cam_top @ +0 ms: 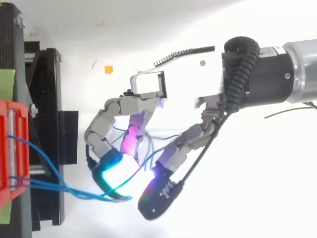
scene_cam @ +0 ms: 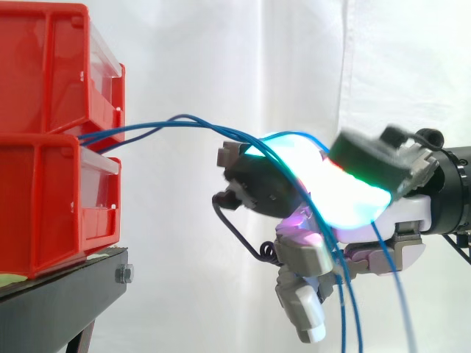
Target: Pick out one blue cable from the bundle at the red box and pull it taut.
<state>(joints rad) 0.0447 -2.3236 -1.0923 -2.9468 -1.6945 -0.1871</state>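
Item: blue cables (scene_cam: 208, 124), several, running from the gap between two stacked red bins (scene_cam: 44, 81) at left, arching rightward to the robot hand (scene_cam: 324, 184) in mid-air, then dropping down past it.
Condition: slack, bowed, none drawn straight.
Robot hand: among the strands, well right of the bins; whether it is clamped on any one cable cannot be told.
Support: bins on a black stand (scene_cam: 66, 294), white curtain (scene_cam: 221, 44) behind.
Progress: likely early. One cable visibly separated; the taut pull remains to do.
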